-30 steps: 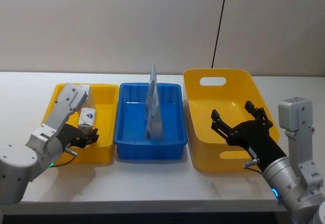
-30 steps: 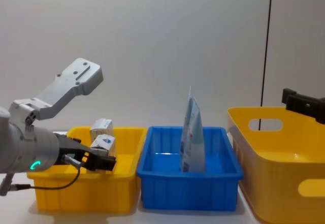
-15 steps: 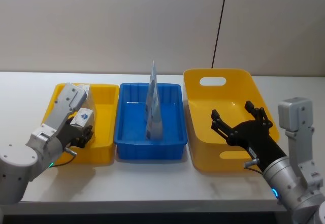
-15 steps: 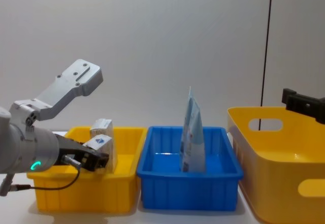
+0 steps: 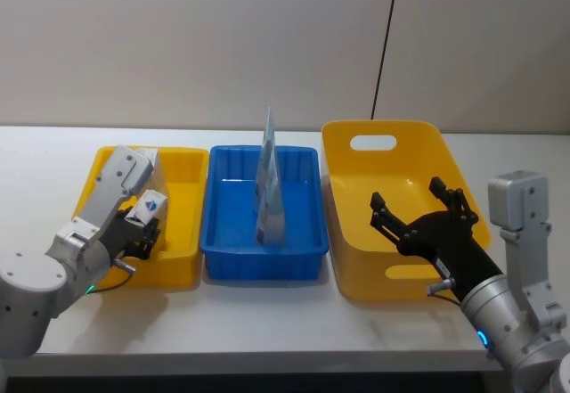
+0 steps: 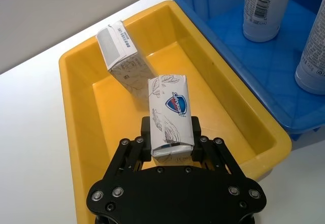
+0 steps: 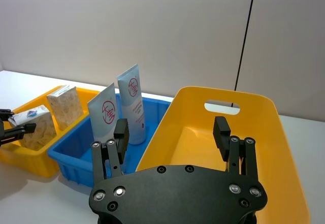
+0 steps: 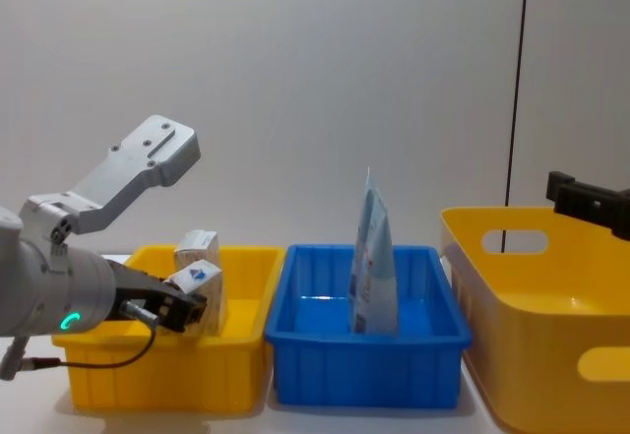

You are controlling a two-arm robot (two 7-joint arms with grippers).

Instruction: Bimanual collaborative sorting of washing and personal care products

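Marbled soap pack point(image 6: 171, 116): likely light, stiff, slick-wrapped. The left end effector point(image 6: 170, 136) clamps its long sides; the right end effector point(image 5: 411, 204) hangs wide over the large yellow bin point(image 5: 419, 126).

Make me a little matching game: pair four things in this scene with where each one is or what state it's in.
Things:
1. soap pack with the blue logo
2. cream speckled box
3. pale-blue tubes
4. right gripper

Places or states:
A. standing in the blue bin
B. open, at the large yellow bin
C. clamped in the left gripper
D. standing ungripped in the small yellow bin

Pairs: 1-C, 2-D, 3-A, 4-B.
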